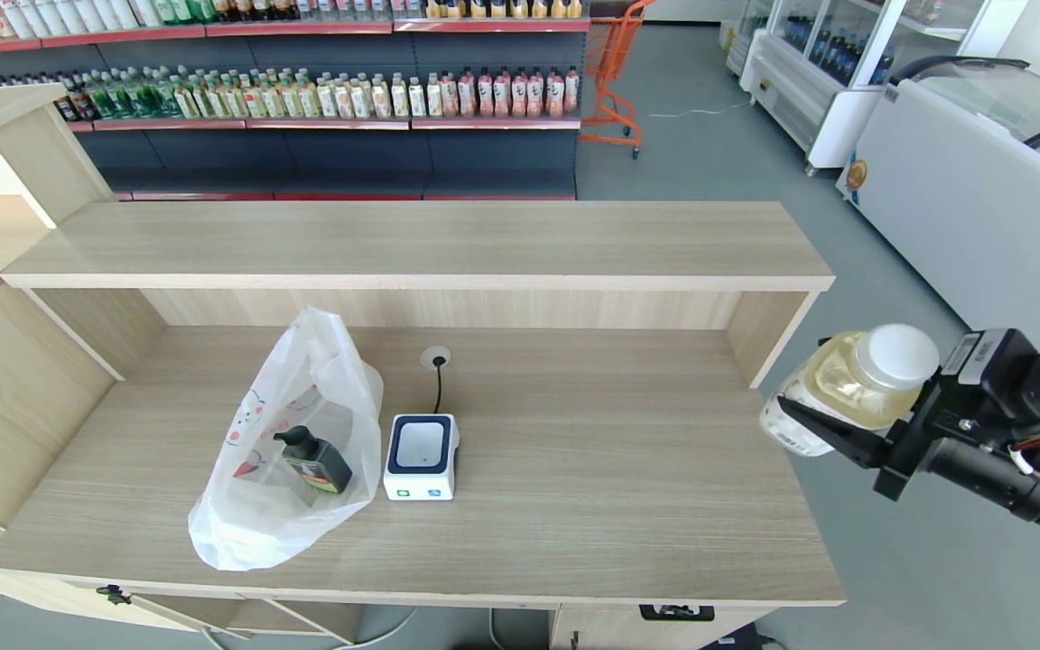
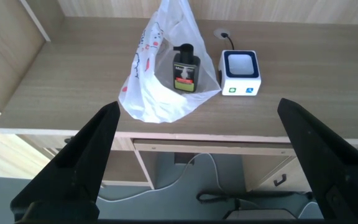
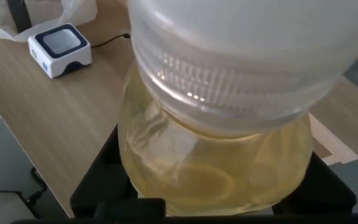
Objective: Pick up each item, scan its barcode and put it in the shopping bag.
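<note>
Right of the counter (image 1: 574, 433), right gripper (image 1: 804, 372) clamped on jar (image 1: 854, 375); left gripper (image 2: 199, 109) spread wide.

Beyond the wooden counter (image 1: 619, 451) stand shelves of bottles (image 1: 330, 95), an orange trolley (image 1: 615, 54) and freezers (image 1: 962, 199).

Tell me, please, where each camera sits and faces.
Head view: on the robot's head, facing down at the light wooden counter; the right gripper shows, holding a clear white-lidded jar of yellowish liquid.
Left wrist view: before the counter's near edge, facing it through the open left gripper.
Right wrist view: close behind the gripped jar, facing the counter.
All three share the white box-shaped scanner.
</note>
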Controlling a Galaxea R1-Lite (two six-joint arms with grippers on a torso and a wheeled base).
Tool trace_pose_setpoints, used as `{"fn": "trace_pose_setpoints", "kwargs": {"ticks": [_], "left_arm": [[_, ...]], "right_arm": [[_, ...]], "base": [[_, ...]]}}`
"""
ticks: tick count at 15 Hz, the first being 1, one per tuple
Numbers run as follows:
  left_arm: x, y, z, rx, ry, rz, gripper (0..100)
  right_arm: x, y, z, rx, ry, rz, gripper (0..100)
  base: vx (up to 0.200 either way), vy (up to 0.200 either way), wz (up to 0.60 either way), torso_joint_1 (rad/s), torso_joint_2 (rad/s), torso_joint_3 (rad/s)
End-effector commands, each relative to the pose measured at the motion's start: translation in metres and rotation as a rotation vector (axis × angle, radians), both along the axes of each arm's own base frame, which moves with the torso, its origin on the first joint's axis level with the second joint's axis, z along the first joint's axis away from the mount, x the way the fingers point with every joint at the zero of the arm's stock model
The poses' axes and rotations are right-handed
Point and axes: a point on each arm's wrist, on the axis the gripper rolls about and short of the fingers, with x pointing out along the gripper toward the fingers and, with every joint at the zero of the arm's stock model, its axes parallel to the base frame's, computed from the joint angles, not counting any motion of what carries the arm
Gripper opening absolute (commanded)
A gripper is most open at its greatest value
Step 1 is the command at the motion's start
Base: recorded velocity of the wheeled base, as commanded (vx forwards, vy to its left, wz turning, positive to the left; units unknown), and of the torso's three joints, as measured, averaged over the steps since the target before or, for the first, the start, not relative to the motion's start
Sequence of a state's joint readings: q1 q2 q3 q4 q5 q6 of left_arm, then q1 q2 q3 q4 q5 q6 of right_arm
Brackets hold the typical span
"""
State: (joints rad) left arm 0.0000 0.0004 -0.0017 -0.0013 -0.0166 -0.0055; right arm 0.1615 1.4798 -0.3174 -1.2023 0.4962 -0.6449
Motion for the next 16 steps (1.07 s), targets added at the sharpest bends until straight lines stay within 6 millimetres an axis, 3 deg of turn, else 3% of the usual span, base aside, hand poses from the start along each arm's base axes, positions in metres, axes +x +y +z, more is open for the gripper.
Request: {"fn": "trace_pose_setpoints", "kwargs": {"ticks": [1, 4, 16], "left_arm": [[0.000, 0.000, 0.000, 0.002, -0.001, -0.002, 100], [0.000, 0.000, 0.000, 0.001, -0.001, -0.002, 100], [0.000, 0.000, 0.000, 0.002, -0.001, -0.002, 100]], "right_arm": [[-0.004, -0.001, -0.001, -0.028, -0.033, -0.006, 0], [-0.009, -0.002, 0.003, -0.065, -0.082, -0.013, 0], [-0.012, 0.002, 0.000, 0.022, -0.001, 0.031, 0]], "base": [[0.000, 0.000, 0.00, 0.000, 0.00, 0.000], [0.000, 0.000, 0.00, 0.000, 0.00, 0.000], [0.000, 0.200, 0.00, 0.002, 0.00, 0.003]]}}
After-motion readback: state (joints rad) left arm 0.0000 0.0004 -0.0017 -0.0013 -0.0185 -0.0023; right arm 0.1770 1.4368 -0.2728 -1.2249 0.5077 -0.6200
